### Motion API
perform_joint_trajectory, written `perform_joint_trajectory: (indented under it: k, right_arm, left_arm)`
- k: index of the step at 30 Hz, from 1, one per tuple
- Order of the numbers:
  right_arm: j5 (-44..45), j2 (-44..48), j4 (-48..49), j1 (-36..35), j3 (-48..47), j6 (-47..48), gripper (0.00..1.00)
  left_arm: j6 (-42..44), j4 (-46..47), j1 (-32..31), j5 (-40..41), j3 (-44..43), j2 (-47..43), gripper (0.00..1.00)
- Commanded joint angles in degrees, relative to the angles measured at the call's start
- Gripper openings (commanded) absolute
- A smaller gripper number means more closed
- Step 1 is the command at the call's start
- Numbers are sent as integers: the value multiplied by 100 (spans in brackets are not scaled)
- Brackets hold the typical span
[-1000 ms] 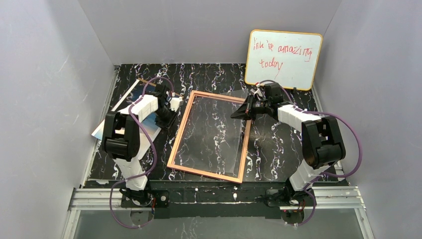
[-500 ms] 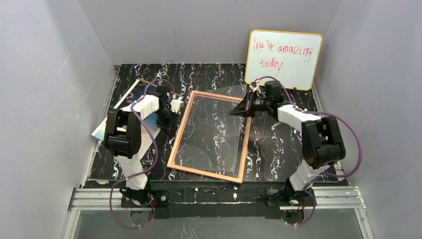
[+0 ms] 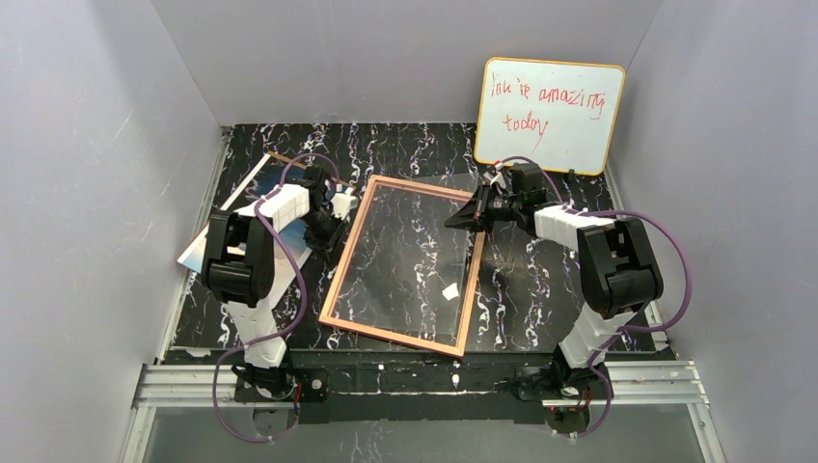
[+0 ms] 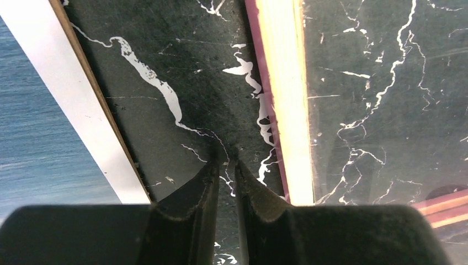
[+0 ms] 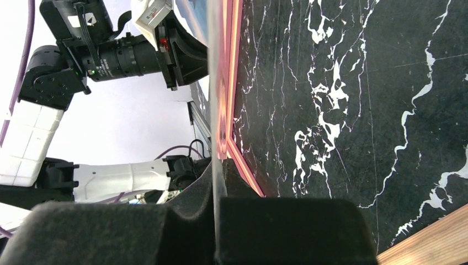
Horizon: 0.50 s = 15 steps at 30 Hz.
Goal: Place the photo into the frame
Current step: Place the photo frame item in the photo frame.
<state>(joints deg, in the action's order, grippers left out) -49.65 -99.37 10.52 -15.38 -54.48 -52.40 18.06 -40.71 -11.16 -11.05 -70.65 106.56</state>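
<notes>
The pink frame [image 3: 340, 265] lies flat mid-table. My right gripper [image 3: 463, 218] is shut on the right edge of the clear pane [image 3: 424, 222] and holds it tilted over the frame. In the right wrist view the pane [image 5: 214, 110] runs edge-on between the fingers [image 5: 193, 190], with the frame border [image 5: 230, 83] beside it. My left gripper [image 3: 331, 230] is shut and empty, on the table at the frame's left edge. In the left wrist view its tips [image 4: 227, 161] sit between the frame border [image 4: 281, 99] and the photo [image 4: 33, 138]. The photo [image 3: 196, 253] lies at far left, partly under the left arm.
A yellow-edged whiteboard [image 3: 550, 114] with red writing leans on the back wall at right. A brown backing board [image 3: 280, 156] lies under the photo at back left. Grey walls close in on three sides. The arm bases stand at the near edge.
The frame's near end has slid a little to the left. The left gripper has shifted slightly at the frame's left edge. The right gripper still holds the pane.
</notes>
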Motion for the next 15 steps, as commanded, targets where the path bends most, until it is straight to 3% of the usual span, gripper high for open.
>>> perform_joint_trajectory:
  k: [1,15]
  right_arm:
    - [119,-18,206,29,-8,116,1]
    - [306,-105,327,151,287,32,1]
  left_arm:
    - [57,-104,-107,-128,137,5,15]
    - [152,-163,-250,-310,218,-24,13]
